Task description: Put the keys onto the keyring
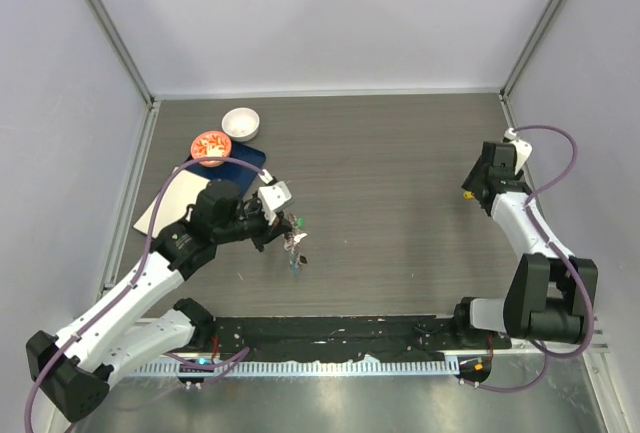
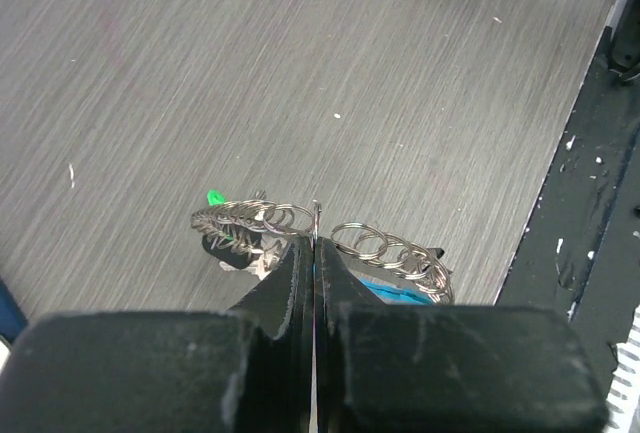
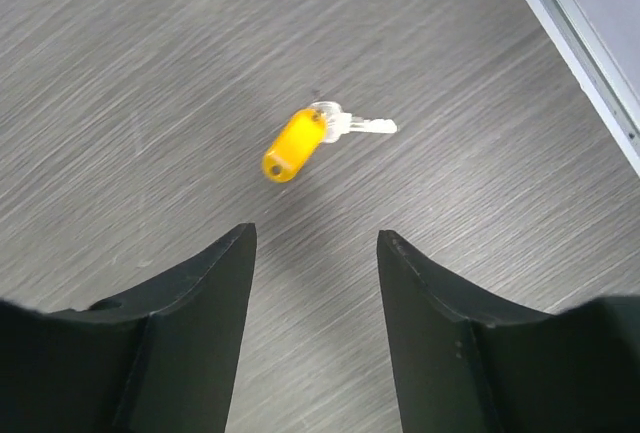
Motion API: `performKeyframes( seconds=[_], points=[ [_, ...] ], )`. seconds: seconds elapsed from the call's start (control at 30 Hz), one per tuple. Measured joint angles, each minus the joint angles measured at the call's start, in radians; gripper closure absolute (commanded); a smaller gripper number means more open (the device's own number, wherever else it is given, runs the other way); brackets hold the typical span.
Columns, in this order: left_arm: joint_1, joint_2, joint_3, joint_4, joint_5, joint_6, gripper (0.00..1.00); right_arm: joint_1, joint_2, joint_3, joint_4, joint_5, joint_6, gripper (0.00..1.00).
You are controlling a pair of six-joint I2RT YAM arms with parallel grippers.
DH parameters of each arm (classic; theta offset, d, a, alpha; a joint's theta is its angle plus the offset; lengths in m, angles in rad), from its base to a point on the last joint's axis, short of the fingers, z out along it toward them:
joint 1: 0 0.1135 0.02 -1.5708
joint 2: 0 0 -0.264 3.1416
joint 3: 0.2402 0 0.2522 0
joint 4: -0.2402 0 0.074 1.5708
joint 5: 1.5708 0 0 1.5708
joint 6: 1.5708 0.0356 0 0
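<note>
Left claw (image 2: pixel 315 245) pinches the keyring (image 2: pixel 390 248), green-tagged key (image 2: pixel 214 197) apparently threaded; right claw (image 3: pixel 316 238) gapes, the yellow-tagged key (image 3: pixel 296 143) loose on the bench (image 3: pixel 140 63) at its twelve o'clock.

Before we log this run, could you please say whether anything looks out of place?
One key with a yellow tag lies alone near the right wall, far from the keyring pinched in the left gripper; the open right gripper hangs above it.

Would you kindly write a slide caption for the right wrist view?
Right gripper, jaws open, poised over a yellow-tagged key lying on the grey table.
</note>
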Motion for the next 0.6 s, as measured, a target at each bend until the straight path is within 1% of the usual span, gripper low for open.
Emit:
performKeyframes(
  seconds=[0.03, 0.07, 0.13, 0.23, 0.47, 0.6],
  points=[
    [-0.007, -0.008, -0.002, -0.002, -0.014, 0.002, 1.00, -0.026, 0.022, -0.005, 0.017, -0.008, 0.005, 0.50],
    [-0.013, -0.015, -0.005, -0.002, -0.027, 0.003, 1.00, -0.034, 0.040, -0.007, 0.027, -0.013, 0.010, 0.56],
    [-0.019, -0.026, -0.010, -0.005, -0.045, 0.005, 1.00, -0.077, 0.086, -0.009, 0.064, -0.024, 0.015, 0.60],
    [-0.023, -0.034, -0.017, -0.005, -0.064, 0.012, 1.00, -0.099, 0.151, -0.009, 0.118, -0.040, 0.016, 0.68],
    [-0.025, -0.041, -0.023, -0.005, -0.100, 0.019, 1.00, -0.106, 0.306, 0.022, 0.171, -0.063, 0.014, 0.70],
    [-0.025, -0.042, -0.024, -0.005, -0.109, 0.020, 1.00, -0.109, 0.349, 0.047, 0.193, -0.067, 0.006, 0.71]
  ],
)
